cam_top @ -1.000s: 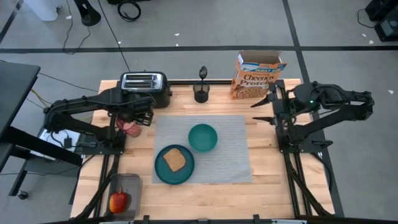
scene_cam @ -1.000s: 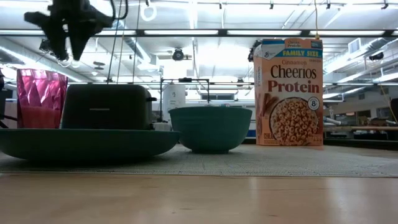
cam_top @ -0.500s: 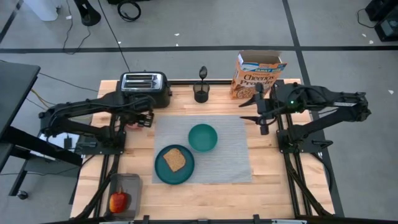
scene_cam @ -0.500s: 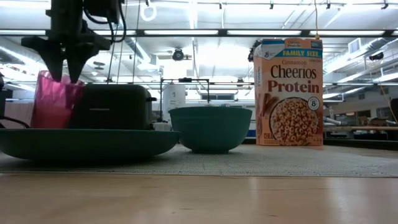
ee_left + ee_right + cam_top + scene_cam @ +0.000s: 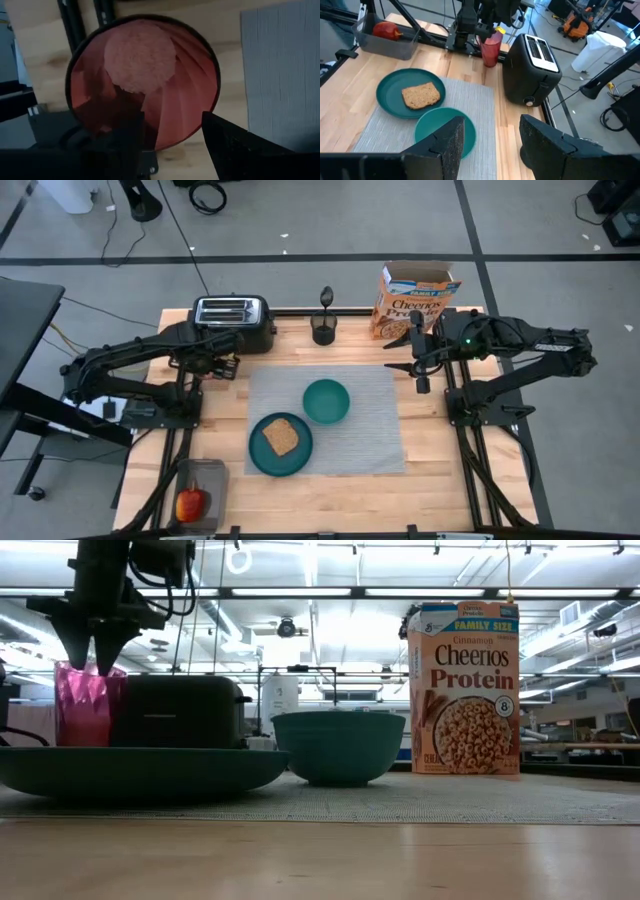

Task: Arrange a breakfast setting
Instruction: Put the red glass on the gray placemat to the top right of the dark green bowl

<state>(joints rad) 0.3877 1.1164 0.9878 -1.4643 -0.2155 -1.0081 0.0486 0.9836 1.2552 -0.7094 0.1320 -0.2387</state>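
Note:
The translucent pink cup [image 5: 86, 710] stands upright beside the black toaster [image 5: 233, 320], left of the grey placemat [image 5: 370, 430]. My left gripper [image 5: 220, 366] is directly above the cup, part open, and hides it in the high view. On the placemat are the teal plate [image 5: 258, 465] with the toast [image 5: 281, 437] and the teal bowl [image 5: 326, 401]. The Cheerios box [image 5: 410, 302] stands at the far edge. A spoon [image 5: 326, 298] sticks out of a small black cup [image 5: 323, 330]. My right gripper [image 5: 420, 366] hovers open by the placemat's far right corner. My left gripper [image 5: 170, 132] is part open at the pink cup's rim [image 5: 194, 131], one finger inside the cup and one finger [image 5: 235, 145] outside the wall. The fingers point down from above. The cup is upright; the plate hides its base in the low view, so whether it rests on the wood I cannot tell.
The red apple [image 5: 190, 503] lies in a grey bin [image 5: 207, 476] at the near left corner. Both arm bases stand along the table's left and right sides. Bare wood shows in front of the placemat and between it and the right arm.
My left gripper has come down over the pink cup, next to the toaster; the cup was tilted half a second ago and now stands upright. My right gripper moved toward the table's left, to the placemat's far right corner, then kept still.

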